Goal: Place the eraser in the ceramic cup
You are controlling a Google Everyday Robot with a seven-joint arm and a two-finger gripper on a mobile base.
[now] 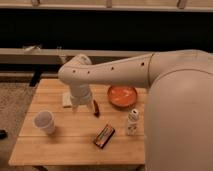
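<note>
Wooden table (75, 145) carries all items. Eraser (104, 136), dark with orange-red markings, lies flat near the front centre, well apart from the ceramic cup (44, 122), which stands upright towards the front left. White arm reaches in from the right and bends down over the middle of the table; the gripper (81, 105) sits at its lower end, between a pale beige block (66, 100) and a slim red object (96, 107). It is partly open, not clenched. Orange bowl (122, 96) and small white figure (133, 121) stand right of the eraser.
</note>
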